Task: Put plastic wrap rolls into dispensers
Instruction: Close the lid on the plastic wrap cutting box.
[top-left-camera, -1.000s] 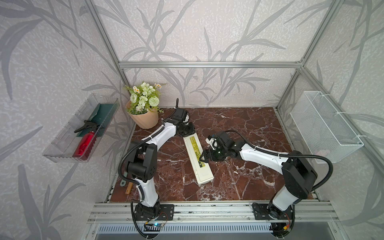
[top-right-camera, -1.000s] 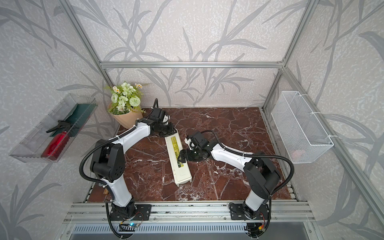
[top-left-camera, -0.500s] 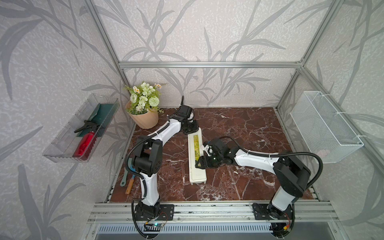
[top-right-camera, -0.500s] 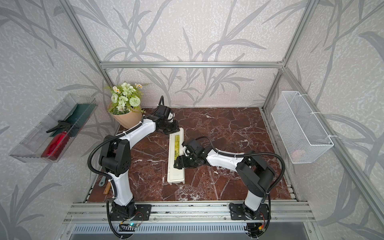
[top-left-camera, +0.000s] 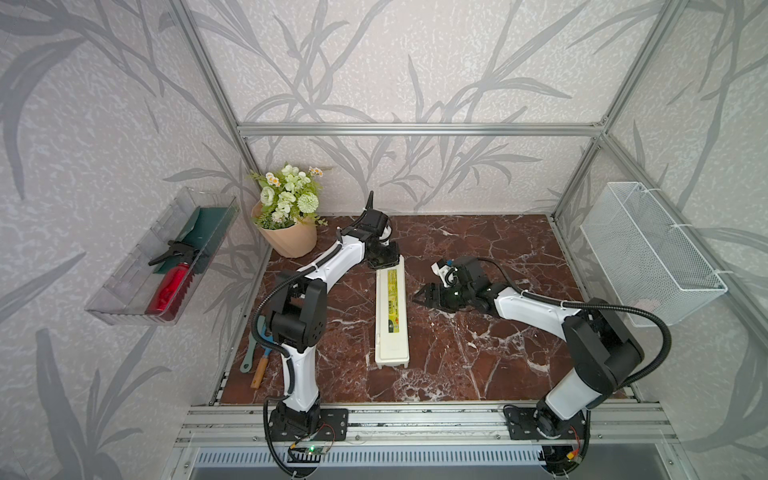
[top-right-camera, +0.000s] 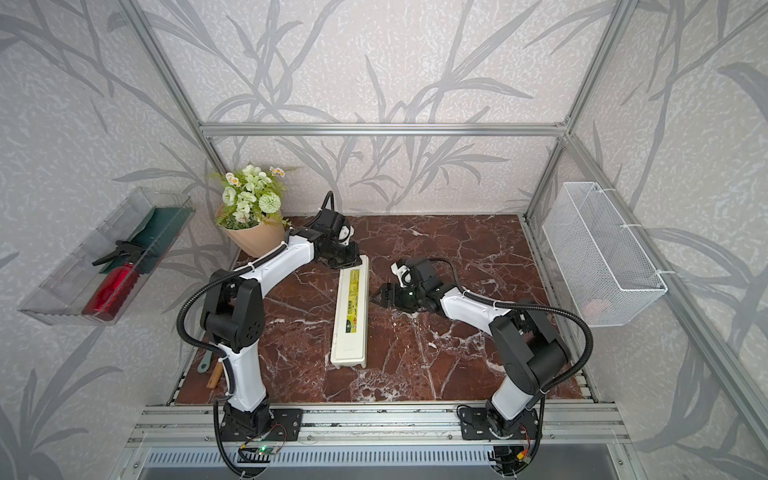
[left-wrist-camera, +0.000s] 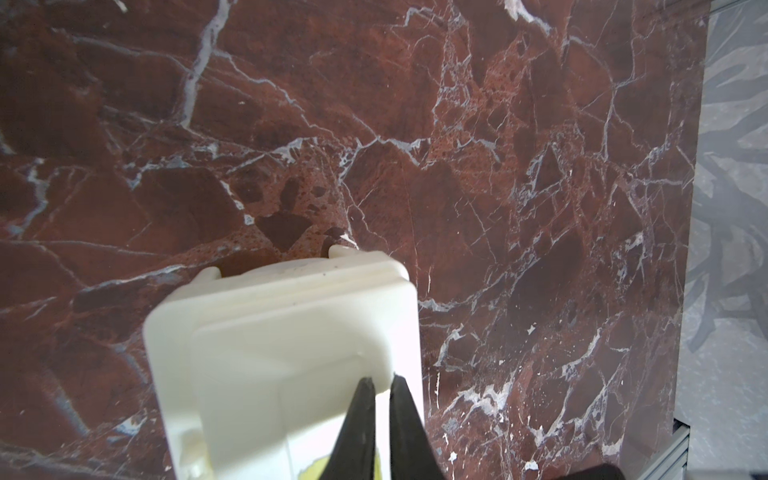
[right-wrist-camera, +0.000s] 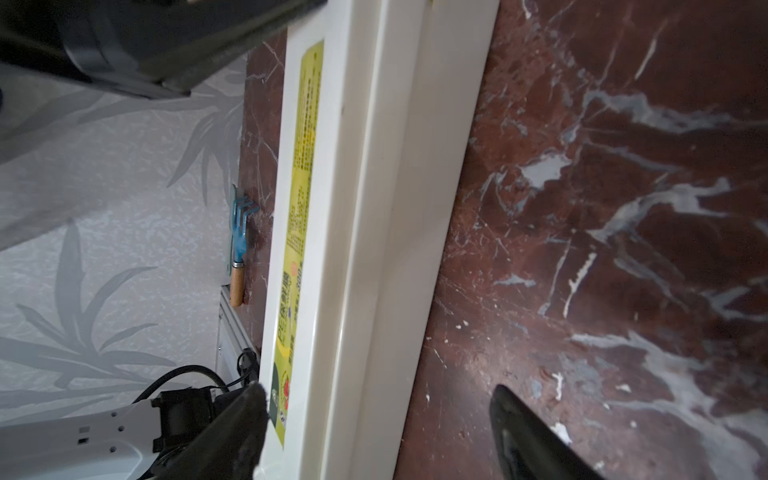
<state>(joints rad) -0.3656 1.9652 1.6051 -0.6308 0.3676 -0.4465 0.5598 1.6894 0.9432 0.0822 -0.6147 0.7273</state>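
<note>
The dispenser (top-left-camera: 391, 316), a long cream-white box with its lid down and a yellow-green label (top-left-camera: 392, 305) along the top, lies flat near the middle of the red marble surface (top-left-camera: 478, 353). Its length runs from the back wall toward the front rail. The left end effector (top-left-camera: 385, 262) sits at its far end. In the left wrist view the two black fingers (left-wrist-camera: 362, 415) are closed almost tip to tip over the lid near one corner, and I cannot tell whether they press on it. The right end effector (top-left-camera: 419, 296) hovers just beside the dispenser's right flank, spread wide and holding nothing. The potted flowers (top-left-camera: 291, 232) stand in the back left corner, a wooden-handled rake (top-left-camera: 259, 368) lies by the left edge, and a white wire basket (top-left-camera: 648, 253) hangs on the right wall.
</note>
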